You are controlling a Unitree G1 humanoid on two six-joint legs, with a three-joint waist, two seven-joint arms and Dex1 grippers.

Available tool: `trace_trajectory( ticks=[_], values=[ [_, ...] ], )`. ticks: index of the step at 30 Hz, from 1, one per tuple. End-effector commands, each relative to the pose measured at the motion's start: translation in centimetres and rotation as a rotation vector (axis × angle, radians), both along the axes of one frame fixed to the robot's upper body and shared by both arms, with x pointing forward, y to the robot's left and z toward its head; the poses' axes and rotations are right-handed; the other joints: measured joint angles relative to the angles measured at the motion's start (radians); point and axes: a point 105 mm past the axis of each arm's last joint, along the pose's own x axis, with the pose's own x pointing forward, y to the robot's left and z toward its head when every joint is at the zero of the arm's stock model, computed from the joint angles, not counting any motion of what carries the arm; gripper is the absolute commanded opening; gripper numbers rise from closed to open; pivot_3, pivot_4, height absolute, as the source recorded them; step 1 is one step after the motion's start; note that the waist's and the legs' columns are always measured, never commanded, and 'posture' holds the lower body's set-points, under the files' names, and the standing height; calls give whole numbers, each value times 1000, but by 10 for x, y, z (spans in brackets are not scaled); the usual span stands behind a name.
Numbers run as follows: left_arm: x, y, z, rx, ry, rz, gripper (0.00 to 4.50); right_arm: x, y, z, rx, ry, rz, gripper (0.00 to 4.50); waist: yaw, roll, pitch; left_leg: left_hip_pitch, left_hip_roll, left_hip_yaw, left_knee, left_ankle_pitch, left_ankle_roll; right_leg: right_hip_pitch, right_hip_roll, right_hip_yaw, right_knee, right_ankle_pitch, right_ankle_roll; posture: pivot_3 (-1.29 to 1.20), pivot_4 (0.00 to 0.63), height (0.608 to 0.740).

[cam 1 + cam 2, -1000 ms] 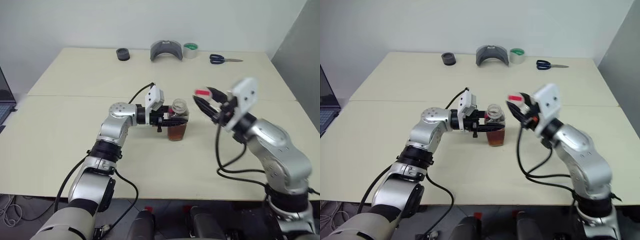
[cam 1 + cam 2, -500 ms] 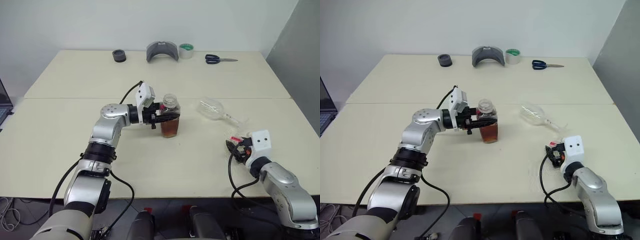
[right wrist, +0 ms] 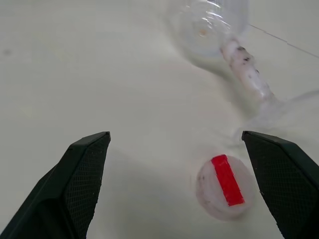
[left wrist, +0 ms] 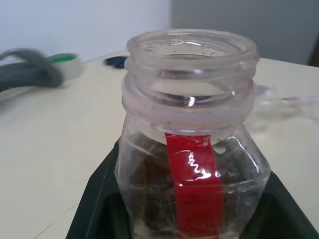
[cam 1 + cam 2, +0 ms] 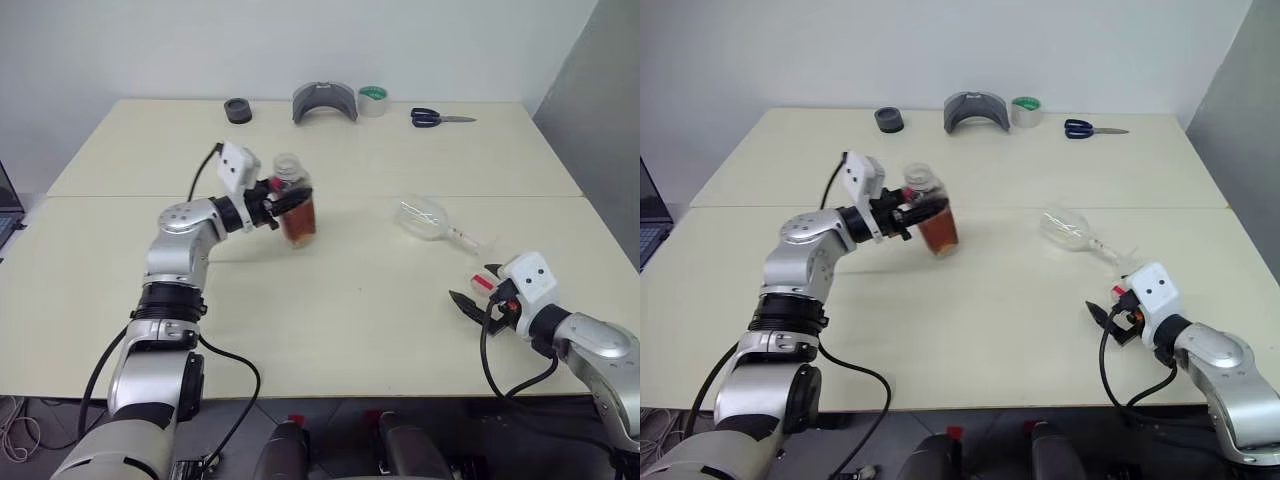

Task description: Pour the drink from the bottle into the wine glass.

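Cream table (image 5: pixel 350 300), left tool (image 5: pixel 268 200) pinching uncapped bottle (image 5: pixel 296 210), right tool (image 3: pixel 184 184) spread near toppled wine glass (image 5: pixel 425 220)

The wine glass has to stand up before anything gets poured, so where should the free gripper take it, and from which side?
The wine glass lies on its side on the table, bowl away from the open right gripper, stem and foot nearer. Probably grip the thin stem from above, fingers across it: the rounded bowl looks too wide and slippery.

Bottle (image 5: pixel 296 208) left of wine glass (image 5: pixel 430 221), cap (image 3: pixel 222 186) before it.
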Motion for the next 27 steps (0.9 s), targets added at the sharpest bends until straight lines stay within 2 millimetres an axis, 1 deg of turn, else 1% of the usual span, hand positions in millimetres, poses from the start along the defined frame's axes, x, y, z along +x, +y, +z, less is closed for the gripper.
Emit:
trace_trajectory(
  ticks=[1, 4, 6, 11, 13, 17, 20, 22, 23, 27],
  values=[
    [10, 35, 33, -34, -103, 177, 1813, -5, 47, 37, 105, -74, 212, 4500, -3, -1, 0, 0, 0, 0, 0, 0, 0, 0, 0, 0, 0, 0, 0, 0, 150, 740],
    [16, 59, 33, -68, -84, 288, 1812, 0, 82, 58, 205, -106, 327, 4500, -2, -2, 1, 0, 0, -1, 1, 0, 0, 0, 0, -1, 0, 0, 0, 0, 150, 740],
    [18, 71, 32, -93, -69, 341, 1811, 9, 102, 66, 235, -117, 372, 4500, -2, -2, 1, 0, 0, -1, 1, 0, 0, 1, 0, -1, 0, 0, 0, 0, 150, 740],
    [22, 80, 29, -118, -65, 393, 1807, 33, 134, 74, 244, -127, 396, 4500, 9, -2, 1, -3, -2, -1, 1, 0, -1, -1, -3, -2, -1, 1, 0, 0, 150, 740],
    [23, 81, 27, -109, -71, 409, 1807, 38, 145, 77, 247, -135, 409, 4500, 13, -2, 1, -5, -2, 0, 1, 1, -2, -5, -5, -1, -1, 1, 0, 0, 150, 740],
    [25, 82, 23, -99, -76, 435, 1806, 41, 154, 77, 245, -143, 428, 4500, 14, -2, 1, -18, -2, -1, 3, 3, -5, -17, -6, -2, 1, 2, -1, 0, 150, 740],
    [25, 80, 12, -69, -81, 455, 1806, 40, 158, 76, 247, -141, 436, 4500, 13, -2, 1, -18, -2, 0, 2, 3, -5, -17, -8, -2, 1, 2, -2, 0, 150, 740],
    [25, 80, 9, -67, -86, 469, 1806, 40, 158, 74, 246, -138, 437, 4500, 12, -2, 1, -18, -2, 0, 2, 3, -5, -17, -8, -2, 1, 2, -2, 0, 150, 740],
    [24, 81, 8, -66, -90, 475, 2525, 39, 159, 74, 246, -137, 436, 4500, 12, -2, 1, -18, -2, 0, 2, 2, -5, -17, -8, -2, 1, 2, -2, 0, 150, 740],
    [22, 81, 5, -86, -103, 488, 3734, 37, 159, 73, 249, -132, 436, 4500, 11, -2, 1, -17, -3, 0, 2, 2, -4, -17, -7, -2, 2, 3, -2, 0, 150, 740]
  ],
)
